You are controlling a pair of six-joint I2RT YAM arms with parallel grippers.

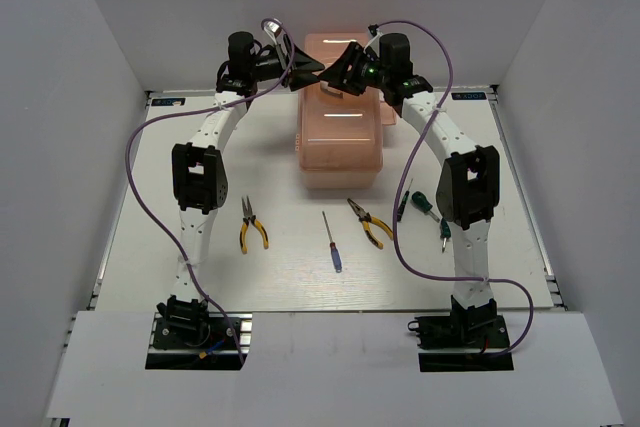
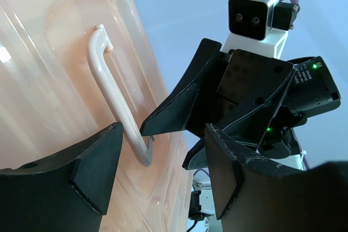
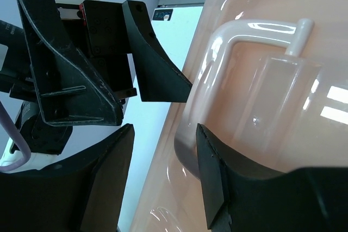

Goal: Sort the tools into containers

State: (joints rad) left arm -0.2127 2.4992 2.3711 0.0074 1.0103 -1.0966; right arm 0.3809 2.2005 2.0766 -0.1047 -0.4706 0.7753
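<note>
From above, your toolbox (image 1: pixel 340 137) stands closed at the far middle of the table (image 1: pixel 150 247). Both arms reach in over its far end. Your left gripper (image 1: pixel 305 72) and right gripper (image 1: pixel 335 69) meet nose to nose above the lid. The tools all lie on the table in front of the box. From left to right they are the yellow-handled pliers (image 1: pixel 252 229), the blue-handled screwdriver (image 1: pixel 332 245) and the second pliers (image 1: pixel 370 222). Beyond those, by your right arm, are a green-handled screwdriver (image 1: pixel 423 204) and a second green screwdriver (image 1: pixel 444 235). None of them is in the box or in a gripper.

In your left wrist view, the left gripper (image 2: pixel 163 129) has its jaws wide apart with nothing clamped. The white handle (image 2: pixel 114 91) of the toolbox (image 2: pixel 32 80) runs down the lid beyond them. The right gripper (image 2: pixel 163 148) faces you. One of its fingertips is right at the handle's lower end, but you cannot tell whether they touch.

In your right wrist view, the right gripper (image 3: pixel 164 129) also has its jaws apart and grips nothing. The rounded edge of the toolbox (image 3: pixel 283 123) shows in the gap. The handle (image 3: pixel 239 25) loops over the lid just past the right-hand finger. The left gripper (image 3: pixel 155 101) sits opposite with its jaws spread, and one tip comes up against the lid's edge beside the handle.
</note>
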